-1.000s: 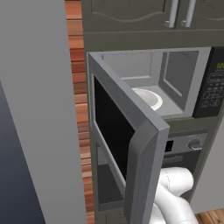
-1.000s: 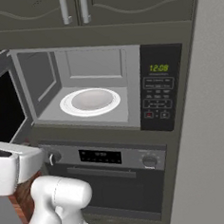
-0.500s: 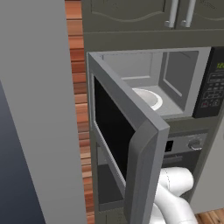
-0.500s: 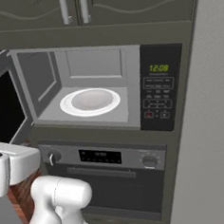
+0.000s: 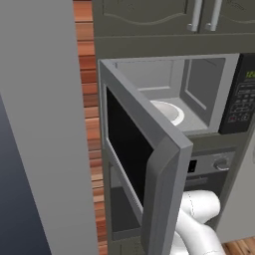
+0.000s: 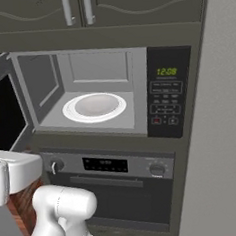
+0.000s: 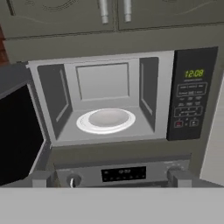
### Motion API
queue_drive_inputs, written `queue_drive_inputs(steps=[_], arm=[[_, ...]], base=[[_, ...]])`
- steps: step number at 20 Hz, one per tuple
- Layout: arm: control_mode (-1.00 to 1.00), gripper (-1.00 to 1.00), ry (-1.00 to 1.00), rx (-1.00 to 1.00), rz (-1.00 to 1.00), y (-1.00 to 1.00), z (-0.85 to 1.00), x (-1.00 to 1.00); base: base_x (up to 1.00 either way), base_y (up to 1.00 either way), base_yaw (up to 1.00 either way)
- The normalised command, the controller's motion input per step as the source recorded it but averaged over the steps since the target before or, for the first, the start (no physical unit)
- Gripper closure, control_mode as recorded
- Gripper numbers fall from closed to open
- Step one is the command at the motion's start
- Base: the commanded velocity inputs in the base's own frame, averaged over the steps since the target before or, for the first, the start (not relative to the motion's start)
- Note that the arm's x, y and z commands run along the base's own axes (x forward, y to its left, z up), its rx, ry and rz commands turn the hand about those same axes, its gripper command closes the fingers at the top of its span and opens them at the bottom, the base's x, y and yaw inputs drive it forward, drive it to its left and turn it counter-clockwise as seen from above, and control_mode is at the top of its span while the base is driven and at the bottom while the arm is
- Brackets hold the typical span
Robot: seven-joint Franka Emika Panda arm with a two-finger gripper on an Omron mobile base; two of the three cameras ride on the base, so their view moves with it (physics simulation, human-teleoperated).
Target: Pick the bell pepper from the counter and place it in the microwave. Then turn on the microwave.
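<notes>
- Seen from the left base camera, the built-in silver-grey microwave [image 5: 199, 94] sits in a dark grey-green cabinet wall with its dark-glass door [image 5: 134, 164] swung wide open toward the camera. A white round plate [image 5: 169, 112] lies on the cavity floor, partly hidden behind the door's edge. The black keypad panel [image 5: 241, 94] stands at the right of the cavity. Below it is a silver knobbed oven [image 5: 211, 164]. The white robot arm [image 5: 196, 224] rises at the lower right, in front of the oven. A strip of red brick wall [image 5: 89, 99] runs down beside the cabinet.
- From the right base camera, the microwave [image 6: 91, 67] faces the viewer, open, with the plate [image 6: 94, 106] bare and centred inside. Green digits glow on the keypad panel [image 6: 167, 98]. The oven [image 6: 120, 182] lies directly beneath, and the arm [image 6: 57, 215] stands at the lower left.
- Through the hand camera, the gripper [image 7: 111, 179] looks straight at the open microwave [image 7: 105, 94]. Its two grey fingertips [image 7: 179, 177] rise far apart at the bottom, spread wide with nothing between them. The plate [image 7: 106, 120] holds nothing, and where the bell pepper is cannot be told.
</notes>
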Motion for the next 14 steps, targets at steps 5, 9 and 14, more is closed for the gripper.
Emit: queue_drive_inputs(steps=[5,9,14], arm=[[1.0,-1.0,0.0,0.0,0.0,0.0,0.0,0.0],[1.0,-1.0,0.0,0.0,0.0,0.0,0.0,0.0],[1.0,-1.0,0.0,0.0,0.0,0.0,0.0,0.0]], base=[[-0.51,-0.19,-0.07],[-0.83,-0.25,-0.09],[-0.84,-0.21,-0.12]])
